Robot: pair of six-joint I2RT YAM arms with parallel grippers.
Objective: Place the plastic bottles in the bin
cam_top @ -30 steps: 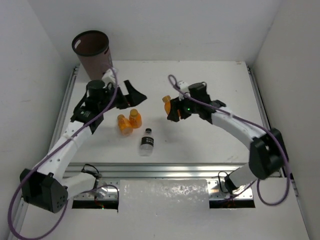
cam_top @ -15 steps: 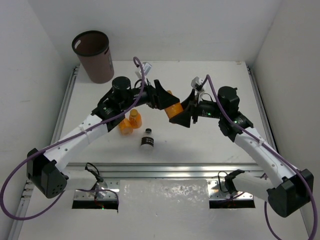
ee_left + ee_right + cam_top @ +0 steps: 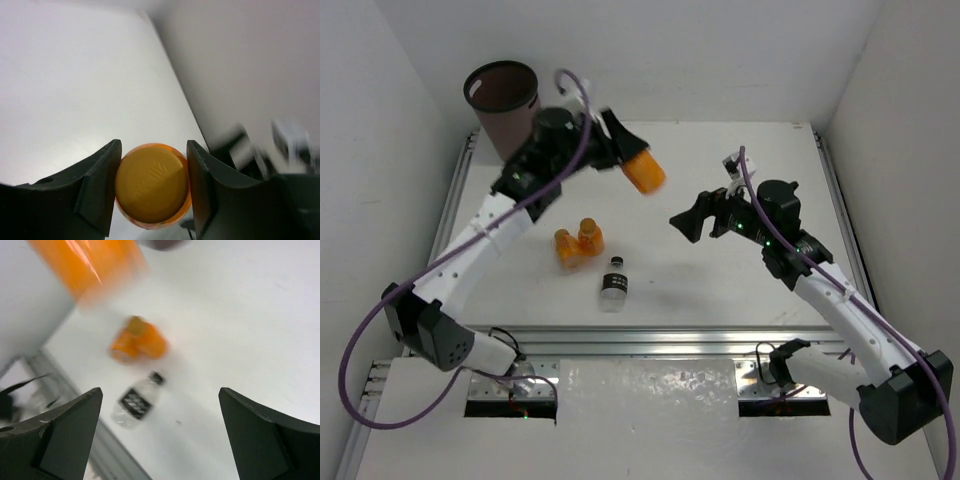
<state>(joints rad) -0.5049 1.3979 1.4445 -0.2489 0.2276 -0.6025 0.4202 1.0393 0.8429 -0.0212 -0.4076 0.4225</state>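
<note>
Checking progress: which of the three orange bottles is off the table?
The orange bottle clamped in the left pincer, held aloft; the other two sit together on the table.

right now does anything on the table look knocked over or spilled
The small clear plastic bottle with a black cap lies on its side on the white table, beside two orange plastic bottles huddled together. Nothing looks spilled. The left jaws hold a third orange plastic bottle aloft.

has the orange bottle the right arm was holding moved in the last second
Yes. The orange bottle is now in the left gripper, farther back and nearer the bin. The right gripper is open.
</note>
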